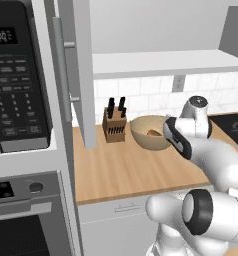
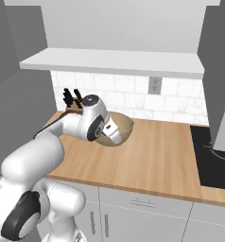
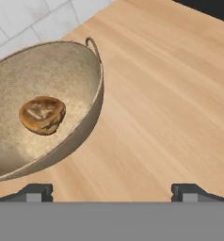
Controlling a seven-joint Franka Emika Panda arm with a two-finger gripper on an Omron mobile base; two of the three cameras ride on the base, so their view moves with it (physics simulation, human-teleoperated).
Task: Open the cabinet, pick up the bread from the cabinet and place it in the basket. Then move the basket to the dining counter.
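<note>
Bread [image 3: 42, 114] sits in basket [image 3: 81, 124] on worktop; tool [image 3: 112, 192] fully open, empty, w/ nothing touched.

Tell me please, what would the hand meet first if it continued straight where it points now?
Probably the wooden worktop just beside the basket; the open hand points there, though depth is unclear.

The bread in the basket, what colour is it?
Golden-brown with darker patches; the bread shows best in the hand view.
</note>
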